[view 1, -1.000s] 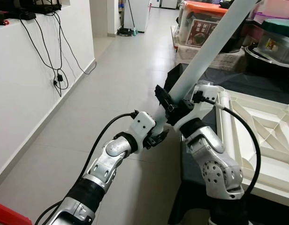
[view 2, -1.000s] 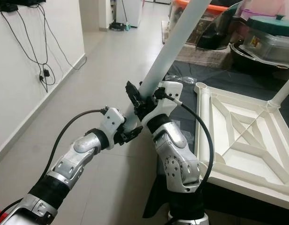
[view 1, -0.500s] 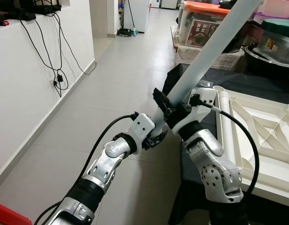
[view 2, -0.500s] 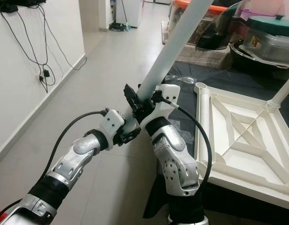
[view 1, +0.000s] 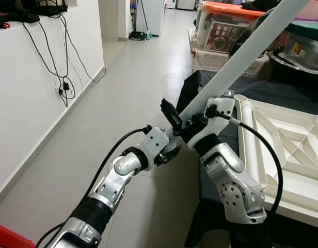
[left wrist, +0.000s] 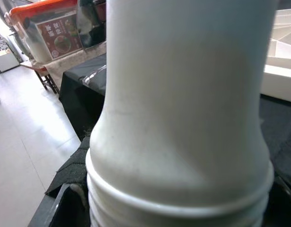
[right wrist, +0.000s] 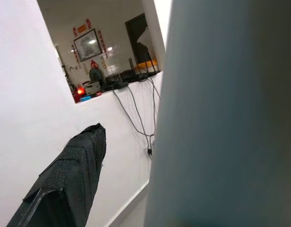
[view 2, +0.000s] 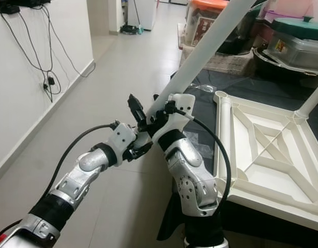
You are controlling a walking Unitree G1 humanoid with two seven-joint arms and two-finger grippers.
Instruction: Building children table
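While only the left tool clamps it, table leg (view 1: 236, 64) tilts beside upturned tabletop (view 1: 288, 150).

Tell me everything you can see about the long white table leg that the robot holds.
The table leg is a long, smooth, round white tube, plastic by its look, with a ribbed narrower end seen in the left wrist view. It slants up toward the robot's right, past the picture's top. The left gripper clasps its lower end and the right gripper is open around it, over the floor beside the upturned white tabletop.

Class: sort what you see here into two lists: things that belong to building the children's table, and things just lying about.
Job:
white table leg
upturned tabletop
left gripper
right gripper

Lying about:
orange-lidded box
wall cables
black cloth
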